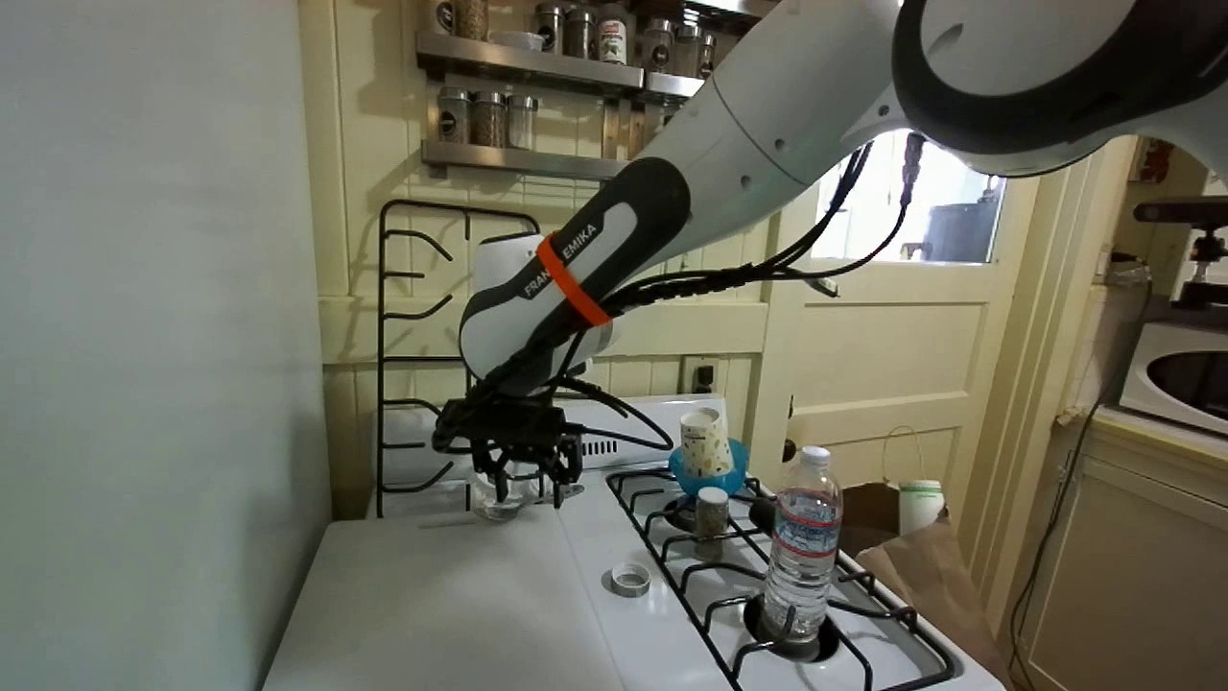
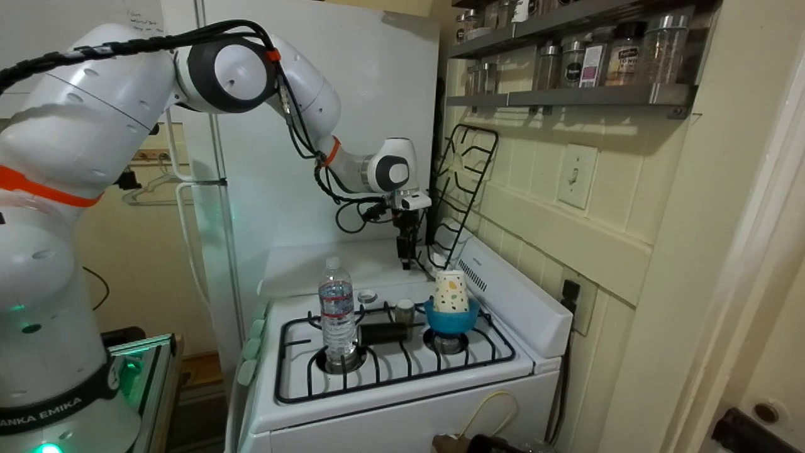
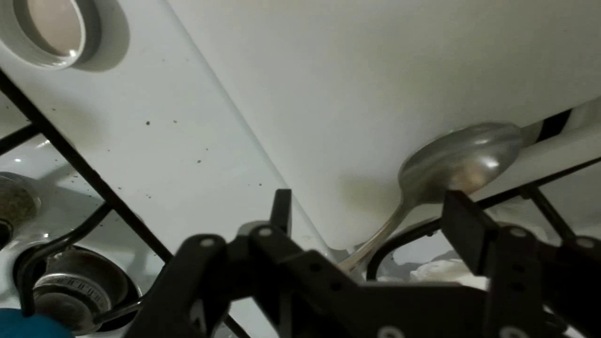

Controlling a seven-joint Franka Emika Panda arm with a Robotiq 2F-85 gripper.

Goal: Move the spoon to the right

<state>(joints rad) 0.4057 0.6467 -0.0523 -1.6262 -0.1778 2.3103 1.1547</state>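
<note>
While the pincer [image 3: 371, 218] spreads wide along the bottom of the wrist view, its fingers well apart, the spoon [image 3: 462, 162] lies beyond, its head right of the middle, its handle slanting down to the left into the gap (how far below the fingers, I cannot tell). The head overlaps the edge of the white surface [image 3: 305, 94] above it in that frame. In an exterior view, the bottle [image 1: 806, 547] stands upright at the lower right; then come the lid [image 1: 630, 579], the jar [image 1: 711, 528], and the cup [image 1: 705, 446] in the blue bowl [image 1: 741, 465]. Farther back, left of the middle, the rack [image 1: 381, 336] leans against the wall [image 1: 341, 259].
</note>
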